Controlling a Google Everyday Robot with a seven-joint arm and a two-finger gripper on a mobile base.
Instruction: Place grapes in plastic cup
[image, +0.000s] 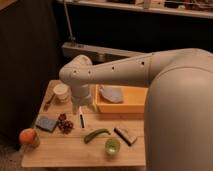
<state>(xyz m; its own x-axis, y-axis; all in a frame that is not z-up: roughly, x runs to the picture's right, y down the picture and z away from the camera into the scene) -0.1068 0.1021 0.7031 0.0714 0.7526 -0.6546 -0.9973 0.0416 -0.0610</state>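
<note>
The grapes (65, 124), a small knobbly dark red-purple bunch, lie on the wooden worktop (65, 151) left of centre, touching or just beside a flat blue sponge (46, 123) on their left. The plastic cup (112, 146), light green and translucent, stands upright near the front edge of the worktop, well apart from the grapes and to their right. Between the two lies a curved green pepper (96, 134), and just right of the pepper, behind the cup, lies a short dark bar (125, 135). The claw (81, 120) hangs from the white arm (115, 70), pointing down over the worktop just right of the grapes and a little behind them. It holds nothing that can be seen, and it is part open. The arm reaches in from the right across a yellow-orange bin (131, 106) at the back right of the worktop, and a grey-blue crumpled thing (111, 94) lies inside that bin. A white cup (61, 91) stands upright at the back left, with a slim dark utensil (48, 102) lying beside it near the left edge. An orange (27, 136) sits at the front left corner, well clear of the grapes.
</note>
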